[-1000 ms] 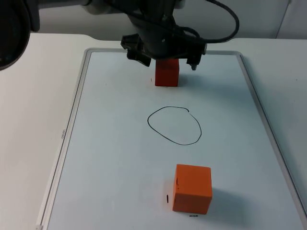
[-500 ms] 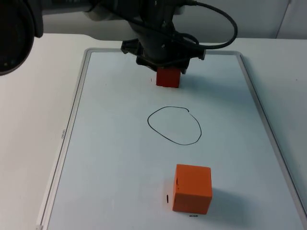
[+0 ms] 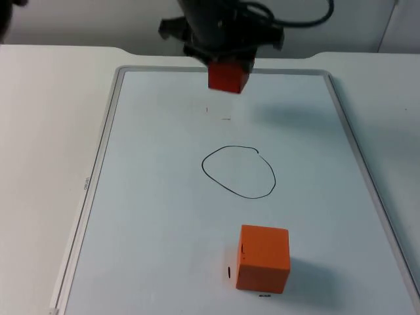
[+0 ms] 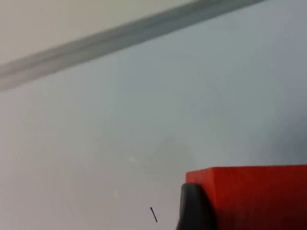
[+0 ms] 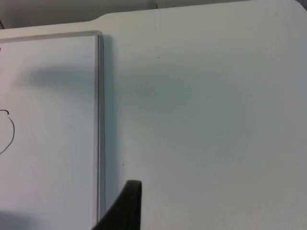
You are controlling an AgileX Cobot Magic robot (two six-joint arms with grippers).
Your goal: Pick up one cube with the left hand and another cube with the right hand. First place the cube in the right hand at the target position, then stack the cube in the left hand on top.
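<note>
One red cube [image 3: 228, 76] gripped aloft by left gripper [image 3: 226, 64] | whiteboard [image 3: 157, 216] far edge

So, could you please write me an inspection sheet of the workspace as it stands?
Surface: white table with a framed whiteboard on it.
Job's things: red cube lifted off the board; orange cube resting on the board, below the drawn circle, which holds nothing.
Clutter: nothing seen.
Grippers: left pincer shut on the red cube above the board's far edge; right pincer's fingertip hangs over bare table beside the board's frame, waiting.
Cables: left out.
Surroundings: grey partition wall.
</note>
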